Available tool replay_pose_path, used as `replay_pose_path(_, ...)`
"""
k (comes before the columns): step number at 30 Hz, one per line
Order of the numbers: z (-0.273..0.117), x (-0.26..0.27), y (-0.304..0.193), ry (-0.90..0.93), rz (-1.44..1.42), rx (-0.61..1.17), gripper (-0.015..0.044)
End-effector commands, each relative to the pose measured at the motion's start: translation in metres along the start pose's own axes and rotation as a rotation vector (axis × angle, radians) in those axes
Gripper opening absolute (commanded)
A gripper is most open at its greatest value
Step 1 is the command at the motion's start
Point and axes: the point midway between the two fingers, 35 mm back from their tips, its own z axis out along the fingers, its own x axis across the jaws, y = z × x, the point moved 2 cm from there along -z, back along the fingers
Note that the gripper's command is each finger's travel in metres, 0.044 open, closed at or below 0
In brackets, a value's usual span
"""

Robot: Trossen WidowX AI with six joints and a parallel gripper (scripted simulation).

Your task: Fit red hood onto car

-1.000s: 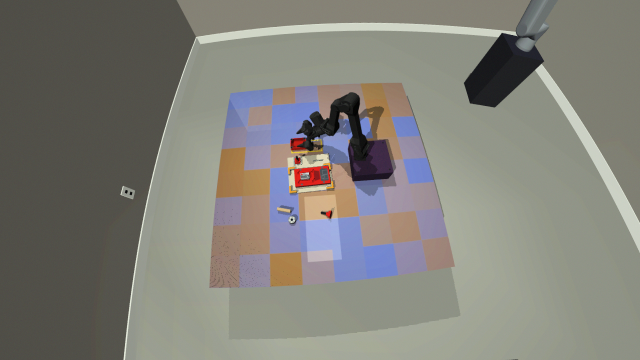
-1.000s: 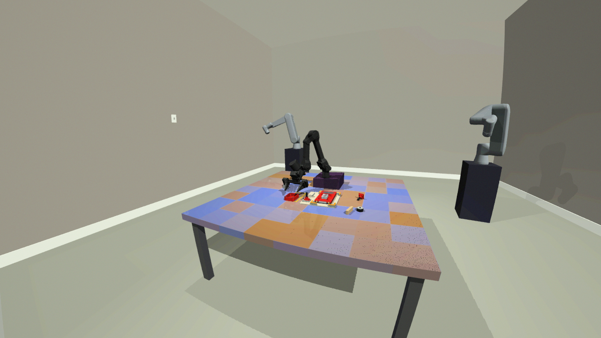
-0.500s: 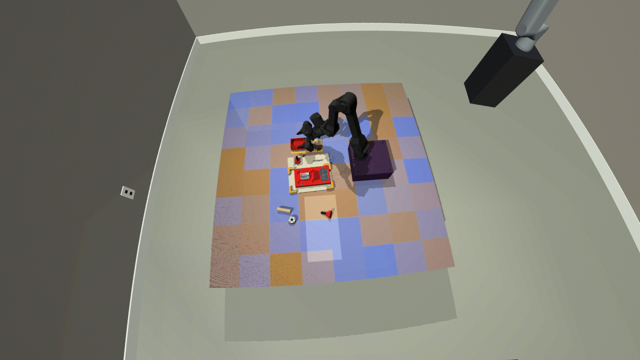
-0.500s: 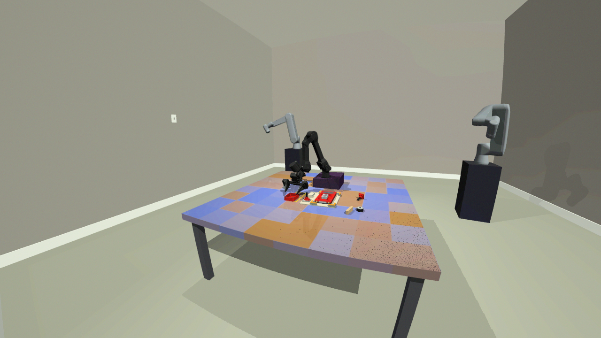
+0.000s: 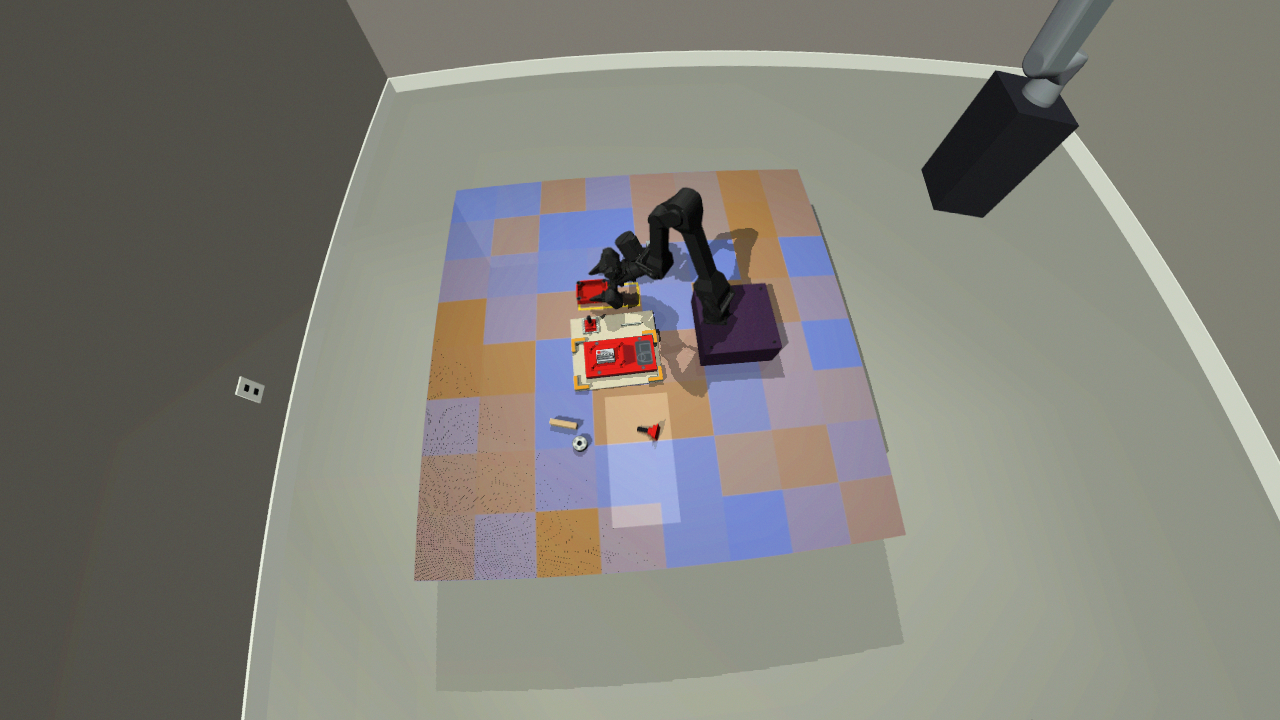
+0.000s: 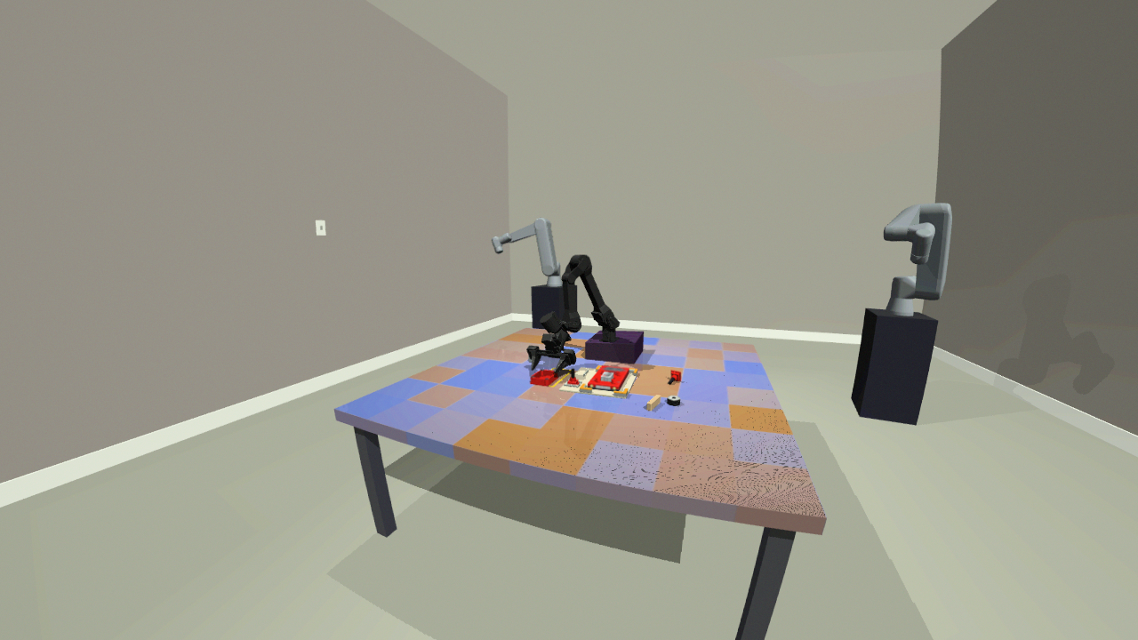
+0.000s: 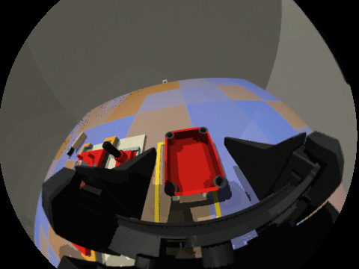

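Observation:
The red hood (image 5: 588, 292) (image 6: 543, 380) (image 7: 194, 161) lies on the table, hollow side up, with its dark-ringed corner bosses showing in the wrist view. My gripper (image 5: 597, 284) (image 6: 547, 372) (image 7: 191, 146) is open and empty, low over the hood, with one finger to each side of it in the wrist view. The red chassis (image 5: 630, 362) (image 7: 98, 158) sits in the cream jig (image 5: 578, 362) with orange corners. The grey engine block (image 5: 605, 355) (image 6: 606, 375) stands on its deck. The pegs are too small to make out. The left finger partly hides the chassis in the wrist view.
A red piece with a black upright handle (image 5: 590, 324) (image 6: 573, 380) stands on the jig side nearest the hood. Beyond the jig lie a tan bar (image 5: 563, 422) (image 6: 653, 403), a small wheel (image 5: 580, 440) (image 6: 673, 401) and a red-and-black piece (image 5: 654, 431) (image 6: 675, 375). Yellow lines (image 7: 157, 164) flank the hood.

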Motion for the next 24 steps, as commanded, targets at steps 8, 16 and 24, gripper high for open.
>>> replay_pose_path(8, 0.0019, 0.0006, -0.0032, 0.003, -0.002, -0.005, 0.044)
replay_pose_path(16, 0.0039, 0.0005, -0.0065, 0.003, -0.002, -0.005, 0.044)
replay_pose_path(24, 0.0059, 0.0006, -0.01, 0.003, -0.002, -0.005, 0.044)
